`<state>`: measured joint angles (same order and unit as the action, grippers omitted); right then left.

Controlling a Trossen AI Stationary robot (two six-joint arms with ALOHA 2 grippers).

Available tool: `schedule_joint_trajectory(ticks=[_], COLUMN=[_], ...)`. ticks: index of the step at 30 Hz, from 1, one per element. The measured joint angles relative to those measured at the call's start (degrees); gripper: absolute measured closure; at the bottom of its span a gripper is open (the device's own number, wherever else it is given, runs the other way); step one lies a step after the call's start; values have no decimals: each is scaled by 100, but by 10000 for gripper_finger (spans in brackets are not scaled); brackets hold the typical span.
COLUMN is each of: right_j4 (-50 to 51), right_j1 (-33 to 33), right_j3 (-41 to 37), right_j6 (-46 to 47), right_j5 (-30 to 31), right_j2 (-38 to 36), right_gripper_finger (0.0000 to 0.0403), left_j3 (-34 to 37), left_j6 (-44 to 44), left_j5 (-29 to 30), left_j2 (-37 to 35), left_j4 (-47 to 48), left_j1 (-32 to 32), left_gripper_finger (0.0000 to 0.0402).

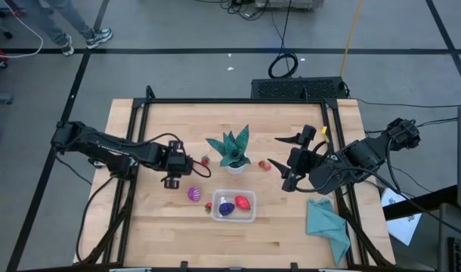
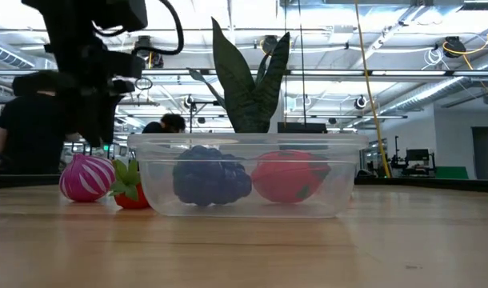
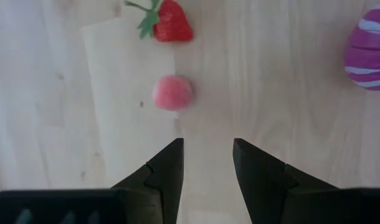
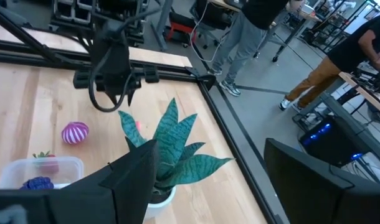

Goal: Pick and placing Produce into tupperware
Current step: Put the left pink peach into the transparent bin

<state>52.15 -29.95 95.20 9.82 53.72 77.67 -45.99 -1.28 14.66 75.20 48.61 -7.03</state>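
Observation:
My left gripper [image 1: 172, 180] [image 3: 207, 149] points down over the left part of the table. Its fingers stand a little apart with only wood between them. A small pink piece of produce [image 3: 172, 93] lies just beyond its tips, with a strawberry [image 3: 171, 22] farther on and a pink-purple striped ball [image 1: 193, 194] [image 2: 87, 178] to one side. The clear tupperware [image 1: 250, 217] [image 2: 340, 188] holds a dark purple piece [image 2: 210, 178] and a larger red piece [image 2: 288, 176]. Another strawberry [image 2: 130, 192] lies against its left wall. My right gripper [image 1: 286, 162] [image 4: 209, 168] hangs partly open, high beside the plant.
A teal spiky plant in a white pot [image 1: 232, 151] stands behind the tupperware, with a strawberry [image 1: 265, 165] to its right. A teal cloth [image 1: 326, 227] lies at the near right corner. People [image 4: 339, 56] stand beyond the table's far edge.

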Motion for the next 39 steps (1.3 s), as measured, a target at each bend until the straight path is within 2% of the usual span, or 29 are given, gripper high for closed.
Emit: schedule_joint_trajectory(ticks=[17, 26, 30, 33, 39], right_j4=[-113, -113, -112, -113, -122], right_j1=[0, 2, 1, 2, 1], right_j3=[0, 0, 0, 0, 0], right_j6=[297, 297, 297, 299, 299], right_j5=[-1, -1, -1, -1, -1], right_j2=[0, 0, 0, 0, 0], right_gripper_finger=[122, 122, 122, 122, 122], left_j3=[150, 150, 150, 150, 150], left_j6=[-756, -835, -945, -951, -997], left_j5=[-217, -214, -35, 25, 85], left_j2=[0, 0, 0, 0, 0], left_j4=[-406, -392, -389, -365, -497], left_j1=[329, 337, 371, 422, 426], left_gripper_finger=[256, 256, 256, 244, 187])
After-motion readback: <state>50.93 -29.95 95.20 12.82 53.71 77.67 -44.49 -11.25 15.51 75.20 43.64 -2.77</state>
